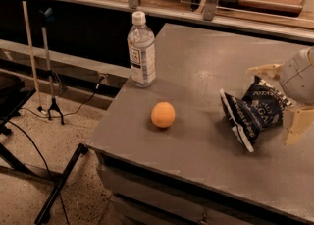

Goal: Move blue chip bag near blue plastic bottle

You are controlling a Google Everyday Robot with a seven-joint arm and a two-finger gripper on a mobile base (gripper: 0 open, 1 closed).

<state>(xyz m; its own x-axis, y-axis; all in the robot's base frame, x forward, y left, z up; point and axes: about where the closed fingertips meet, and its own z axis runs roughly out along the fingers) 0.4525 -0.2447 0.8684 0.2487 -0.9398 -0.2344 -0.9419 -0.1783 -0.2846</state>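
The gripper (272, 105) is spread wide astride the bag (255, 111); a shallow pinch could slip off the foil, and the carry might knock the ball (163, 115) or topple the bottle (141, 52).

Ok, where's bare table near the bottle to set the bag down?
Bare table right of the bottle, toward the far edge, and between bottle and ball. Crowded at right, where the open gripper straddles the bag.
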